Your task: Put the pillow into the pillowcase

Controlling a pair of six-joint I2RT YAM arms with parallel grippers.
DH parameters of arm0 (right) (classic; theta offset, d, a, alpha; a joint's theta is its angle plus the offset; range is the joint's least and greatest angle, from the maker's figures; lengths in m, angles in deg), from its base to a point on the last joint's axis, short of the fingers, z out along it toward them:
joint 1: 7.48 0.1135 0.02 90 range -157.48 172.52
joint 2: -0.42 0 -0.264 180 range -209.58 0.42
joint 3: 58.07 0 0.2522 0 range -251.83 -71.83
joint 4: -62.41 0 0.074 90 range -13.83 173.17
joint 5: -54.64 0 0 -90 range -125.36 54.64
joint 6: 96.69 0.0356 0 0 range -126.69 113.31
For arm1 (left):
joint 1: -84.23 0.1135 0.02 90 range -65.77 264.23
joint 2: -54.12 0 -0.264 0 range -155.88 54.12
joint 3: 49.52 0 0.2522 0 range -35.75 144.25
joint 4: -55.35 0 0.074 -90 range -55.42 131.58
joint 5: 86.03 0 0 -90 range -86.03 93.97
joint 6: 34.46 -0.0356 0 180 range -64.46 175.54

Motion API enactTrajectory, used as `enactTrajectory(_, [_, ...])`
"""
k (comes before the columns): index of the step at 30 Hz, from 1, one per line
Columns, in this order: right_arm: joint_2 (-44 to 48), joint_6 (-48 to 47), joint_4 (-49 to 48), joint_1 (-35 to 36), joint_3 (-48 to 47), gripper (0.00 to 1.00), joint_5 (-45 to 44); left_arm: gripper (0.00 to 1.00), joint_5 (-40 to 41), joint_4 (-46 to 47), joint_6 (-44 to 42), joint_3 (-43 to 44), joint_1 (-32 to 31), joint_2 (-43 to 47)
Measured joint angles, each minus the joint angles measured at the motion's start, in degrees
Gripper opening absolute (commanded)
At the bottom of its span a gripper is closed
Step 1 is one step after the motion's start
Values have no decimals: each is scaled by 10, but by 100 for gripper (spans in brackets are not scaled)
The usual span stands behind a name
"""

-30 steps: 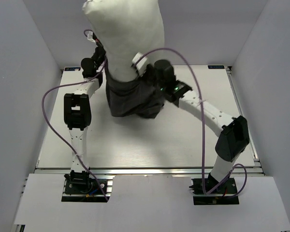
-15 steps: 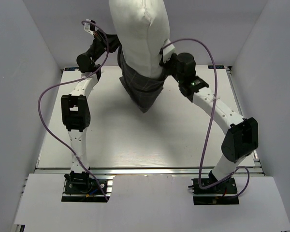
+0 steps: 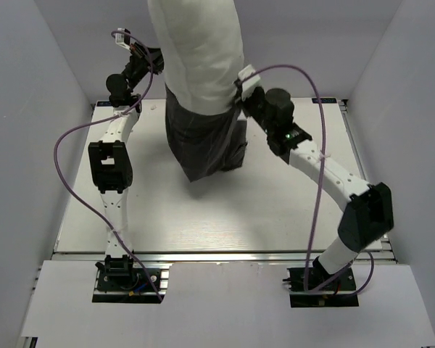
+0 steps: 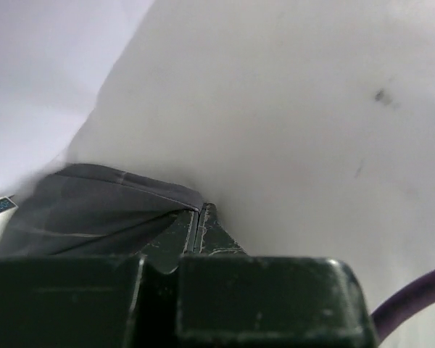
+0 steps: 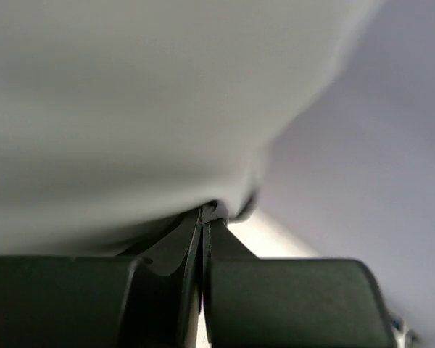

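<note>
Up at twelve o'clock over the table [image 3: 203, 217] stands the pillow [image 3: 199, 51], held on end, its lower part down inside the pillowcase [image 3: 203, 141], whose closed end hangs free above the tabletop. The left gripper [image 4: 199, 217] has its jaws pinched tight on the dark hem at the pillow's nine o'clock side. The right gripper [image 5: 203, 217] is clamped narrow at the three o'clock side, on what looks like the same hem. Most of the pillow is bare above the mouth, so I'd call this less than halfway. To do it well, both hems should rise evenly, level with each other, with short shakes so the pillow's weight slides it down. Pulling the mouth slightly outward would ease the drag. As for writing, a small blue tag [image 4: 0, 206] shows at eight o'clock in the left wrist view, too blurred to read.
</note>
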Motion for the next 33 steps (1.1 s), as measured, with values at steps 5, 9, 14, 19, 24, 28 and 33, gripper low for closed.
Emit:
enactTrajectory(5, [-55, -53, -104, -63, -39, 0, -26, 0, -14, 38, 4, -54, -9, 29])
enactTrajectory(9, [50, -163, -203, 52, 162, 0, -30, 0, -36, 68, 15, -89, -21, 36])
enactTrajectory(14, [66, -231, -275, 163, 247, 0, 48, 0, -70, 82, 56, -21, -30, 16])
enactTrajectory(19, [-98, -231, -284, -7, 83, 0, 19, 0, -72, 111, 68, -22, -26, 31])
enactTrajectory(24, [-115, -166, -214, -104, 20, 0, -46, 0, -72, 102, 66, 37, -18, -5])
enactTrajectory(28, [-5, -76, -111, -30, 36, 0, 8, 0, -64, 103, 58, 23, -22, 5])
enactTrajectory(33, [28, 87, 43, 0, -128, 0, 120, 0, 5, 26, 29, -55, -12, 52])
